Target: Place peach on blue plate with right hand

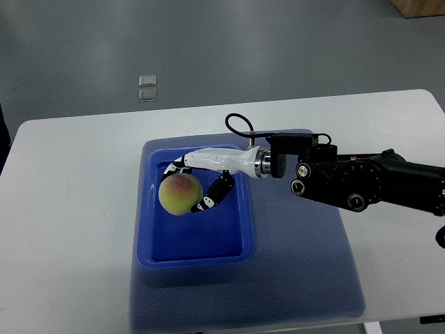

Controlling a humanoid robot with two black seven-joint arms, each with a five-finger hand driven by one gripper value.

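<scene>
A yellow-green peach (180, 194) with a red blush is over the inside of the blue plate (154, 261), a rectangular tray on the white table. My right hand (186, 185), white with black finger joints, comes in from the right on a black arm and is curled around the peach from behind and from its right side. I cannot tell whether the peach rests on the plate floor or hangs just above it. The left arm does not show.
The plate sits on a blue-grey mat (306, 257) that covers the middle of the white table (69, 209). Two small clear squares (147, 88) lie on the grey floor beyond the table. A brown box corner (421, 7) shows at top right.
</scene>
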